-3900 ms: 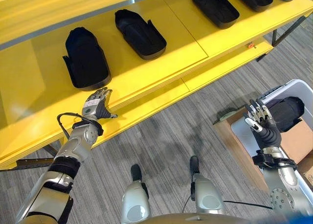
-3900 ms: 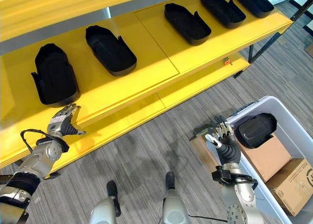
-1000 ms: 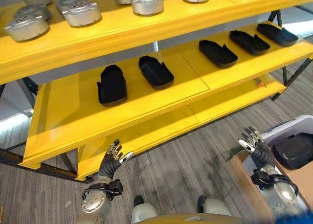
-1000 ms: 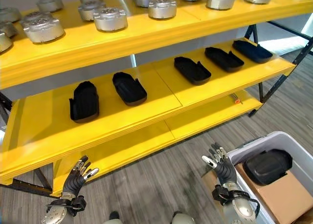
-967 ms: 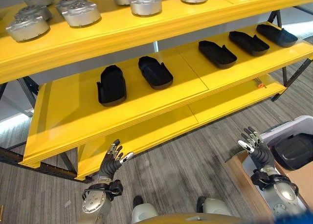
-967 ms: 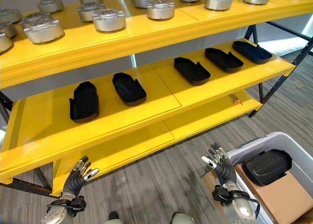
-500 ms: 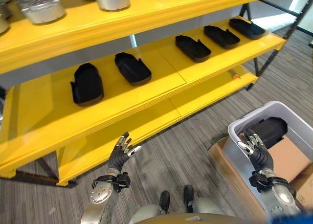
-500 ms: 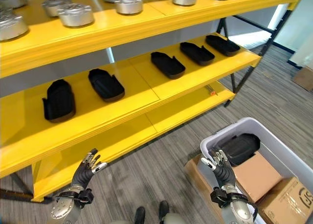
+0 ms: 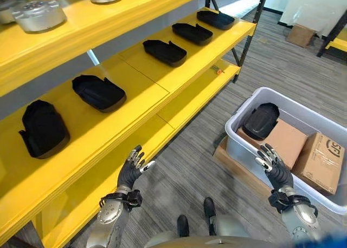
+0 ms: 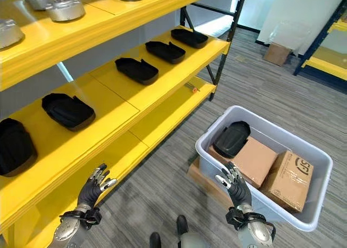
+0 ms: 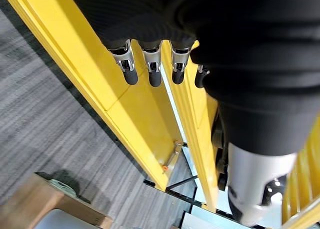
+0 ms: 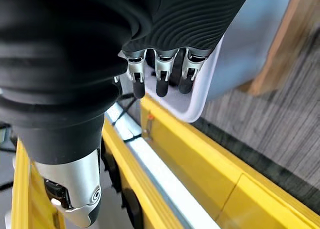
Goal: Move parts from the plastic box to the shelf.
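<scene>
Both hands are empty with loose fingers: the left hand (image 9: 132, 171) by the long yellow metal shelf (image 9: 162, 83), the right hand (image 9: 274, 170) beside the pale grey plastic box (image 9: 238, 148) holding a black moulded part (image 9: 259, 120).

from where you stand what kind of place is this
Probably a warehouse or factory parts store. Long yellow shelf racking holds rows of identical black parts, with silver metal parts on the tier above. A grey plastic box on the carpeted floor holds one more black part and cardboard boxes.
</scene>
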